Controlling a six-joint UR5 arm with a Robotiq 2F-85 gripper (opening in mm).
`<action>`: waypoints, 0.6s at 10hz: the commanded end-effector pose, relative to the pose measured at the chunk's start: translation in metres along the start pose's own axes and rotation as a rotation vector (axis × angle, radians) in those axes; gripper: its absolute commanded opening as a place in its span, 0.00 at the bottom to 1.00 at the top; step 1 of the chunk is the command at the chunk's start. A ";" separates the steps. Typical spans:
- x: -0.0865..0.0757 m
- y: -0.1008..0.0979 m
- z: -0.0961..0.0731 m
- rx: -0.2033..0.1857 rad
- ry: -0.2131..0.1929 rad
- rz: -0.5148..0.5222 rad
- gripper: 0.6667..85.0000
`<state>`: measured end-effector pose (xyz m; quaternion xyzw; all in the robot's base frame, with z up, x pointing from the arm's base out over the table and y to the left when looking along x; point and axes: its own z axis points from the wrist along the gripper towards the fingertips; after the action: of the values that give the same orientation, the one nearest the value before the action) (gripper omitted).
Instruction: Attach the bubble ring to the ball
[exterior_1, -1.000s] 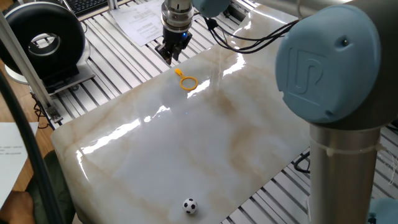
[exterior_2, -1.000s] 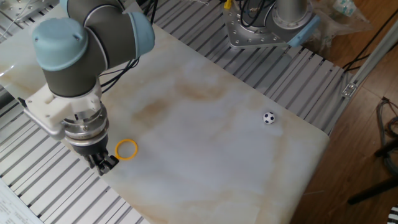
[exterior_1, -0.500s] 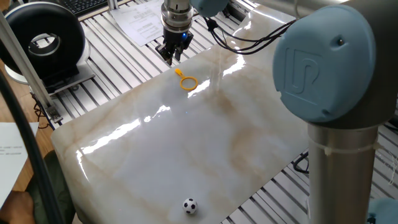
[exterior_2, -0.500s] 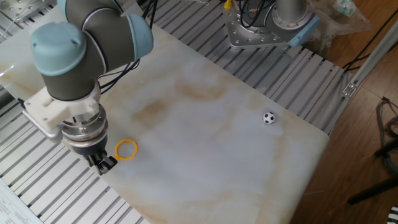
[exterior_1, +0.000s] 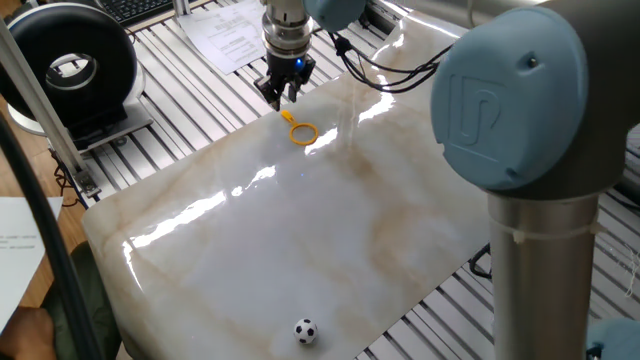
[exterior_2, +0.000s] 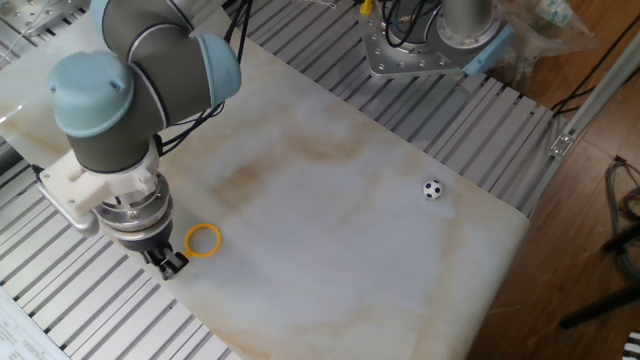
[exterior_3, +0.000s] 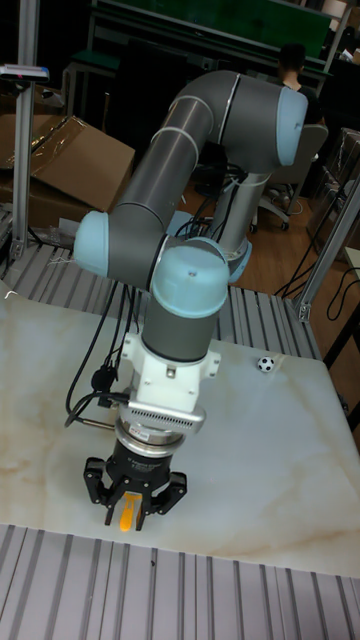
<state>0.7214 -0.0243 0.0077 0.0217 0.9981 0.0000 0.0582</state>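
Note:
The bubble ring is a small yellow-orange hoop lying flat near the far edge of the marble slab; its short handle points at my gripper. The gripper hangs just over that handle with its fingers slightly apart and nothing gripped. In the other fixed view the ring lies just right of the gripper. From the tall fixed view the orange handle shows between the fingers of the gripper. The ball, black and white, rests alone at the opposite edge of the slab, also visible as the ball and the ball.
A large black round device stands on the slatted frame at the left. Papers lie behind the gripper. The arm's big blue joint fills the right foreground. The robot base is bolted beyond the slab.
The gripper has shifted a little toward the ring's handle. Ring and ball have stayed where they were.

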 end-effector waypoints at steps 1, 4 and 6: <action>0.017 -0.005 0.006 -0.001 0.061 0.026 0.49; 0.022 -0.001 0.000 -0.005 0.063 0.025 0.49; 0.022 0.002 0.000 -0.005 0.061 0.023 0.49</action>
<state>0.7022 -0.0250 0.0041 0.0288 0.9991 -0.0016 0.0304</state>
